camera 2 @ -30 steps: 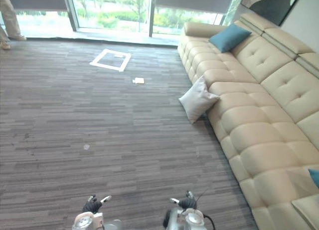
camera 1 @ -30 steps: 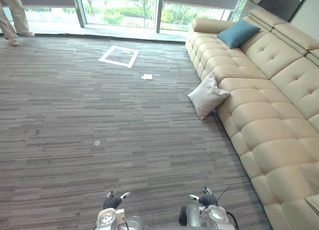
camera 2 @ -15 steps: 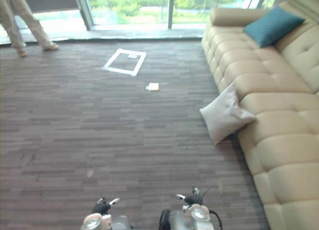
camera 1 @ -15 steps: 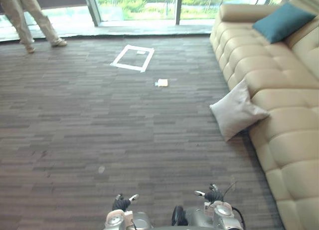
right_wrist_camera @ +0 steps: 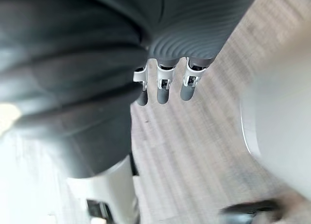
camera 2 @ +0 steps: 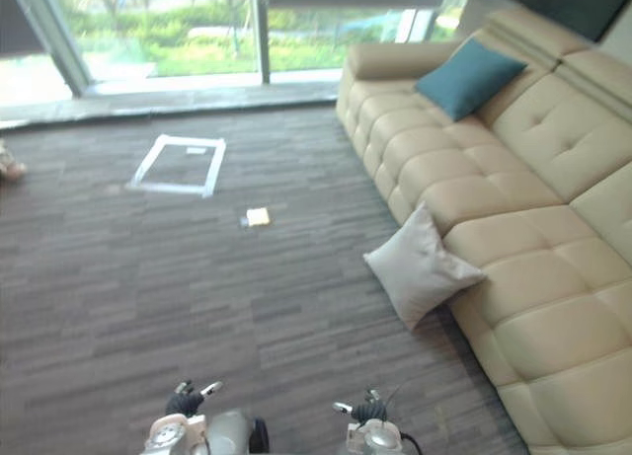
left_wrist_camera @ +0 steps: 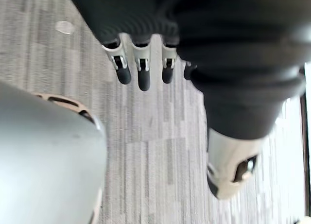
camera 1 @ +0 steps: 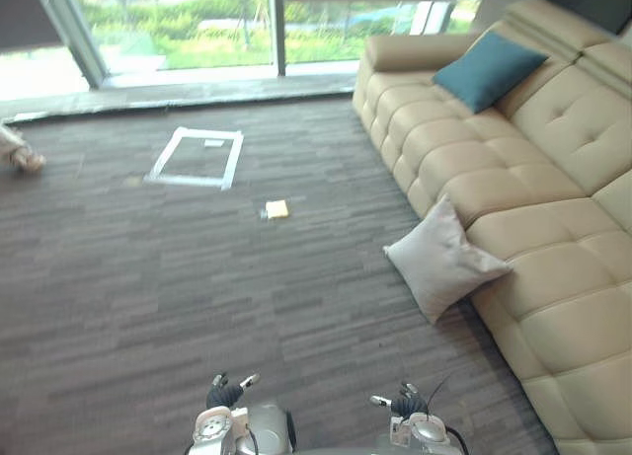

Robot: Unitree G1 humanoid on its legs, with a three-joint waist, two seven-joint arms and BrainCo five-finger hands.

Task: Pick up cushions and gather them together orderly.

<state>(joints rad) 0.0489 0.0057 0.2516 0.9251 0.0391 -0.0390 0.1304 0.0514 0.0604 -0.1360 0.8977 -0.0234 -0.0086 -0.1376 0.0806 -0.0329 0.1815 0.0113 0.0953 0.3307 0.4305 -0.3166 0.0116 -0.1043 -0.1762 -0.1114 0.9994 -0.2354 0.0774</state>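
A pale grey cushion (camera 1: 443, 261) stands on the carpet, leaning against the front of the beige sofa (camera 1: 553, 208). A teal cushion (camera 1: 490, 69) rests on the sofa's far seat near the armrest. My left hand (camera 1: 226, 393) and right hand (camera 1: 403, 404) hang low at the bottom of the head views, well short of the grey cushion. In the wrist views the left hand's fingers (left_wrist_camera: 140, 71) and the right hand's fingers (right_wrist_camera: 163, 85) hang straight over bare carpet, holding nothing.
A white tape square (camera 1: 196, 157) and a small yellow pad (camera 1: 277, 209) lie on the carpet ahead. Glass doors (camera 1: 188, 26) run along the far wall. A person's shoe (camera 1: 20, 159) shows at the left edge.
The camera has swung, so the whole scene has shifted: the sofa and cushions sit further left and the person has slid out to the left edge. Both hands stay low.
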